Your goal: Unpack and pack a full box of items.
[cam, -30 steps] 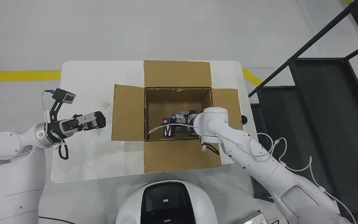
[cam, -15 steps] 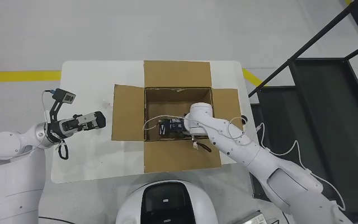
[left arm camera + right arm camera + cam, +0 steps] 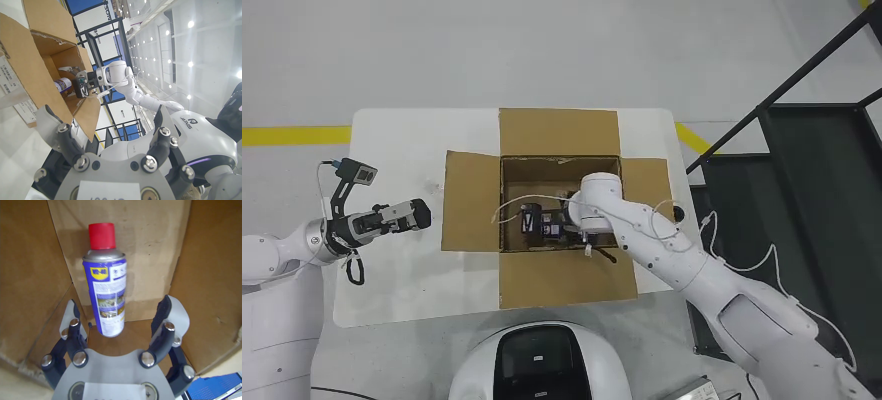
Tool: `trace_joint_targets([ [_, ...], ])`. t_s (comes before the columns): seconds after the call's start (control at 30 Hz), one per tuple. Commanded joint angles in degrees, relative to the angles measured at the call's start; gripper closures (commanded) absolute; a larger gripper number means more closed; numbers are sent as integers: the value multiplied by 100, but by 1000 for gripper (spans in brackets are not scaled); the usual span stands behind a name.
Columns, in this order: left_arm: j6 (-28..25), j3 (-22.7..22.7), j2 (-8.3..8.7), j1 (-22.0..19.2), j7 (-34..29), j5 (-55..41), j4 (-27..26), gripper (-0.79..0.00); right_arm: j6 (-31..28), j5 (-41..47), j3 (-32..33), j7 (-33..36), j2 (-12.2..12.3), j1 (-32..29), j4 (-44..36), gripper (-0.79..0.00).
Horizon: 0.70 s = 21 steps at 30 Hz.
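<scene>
Box (image 3: 470, 200) of brown cardboard stands on the white table (image 3: 392, 150) with all four flaps folded outward. Inside it is one spray can (image 3: 107, 291) with a blue and white body and a red cap. Its cap points away from the right gripper (image 3: 118, 304) and its base end lies toward it.

Right gripper is inside the box cavity, near its middle. Its fingers (image 3: 166, 306) are spread wide on either side of the can's base end. Clear gaps show on both sides, so the can is not grasped.

Left gripper (image 3: 103, 117) is outside the box, over the left part of the table, just beside the left flap. Its fingers (image 3: 47, 115) are parted and hold nothing.
</scene>
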Motion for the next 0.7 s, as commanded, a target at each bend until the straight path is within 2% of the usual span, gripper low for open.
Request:
trace_joint_targets([
  [0.0,0,0,0,0,0,0,0,-785,-35,-10,213,80,92,-142,-370,-785],
  [0.2,0,0,0,0,0,0,0,-785,-38,-100,1372,130,498,-1059,-2016,-785],
  [0.37,0,0,0,0,0,0,0,-785,-57,-17,2595,-480,783,-2118,-3153,-785],
  [0.5,0,0,0,0,0,0,0,-785,-31,176,3464,-1143,923,-2909,-3573,-785],
  [0.67,0,0,0,0,0,0,0,-785,171,225,4282,-1890,1021,-3734,-3543,-785],
])
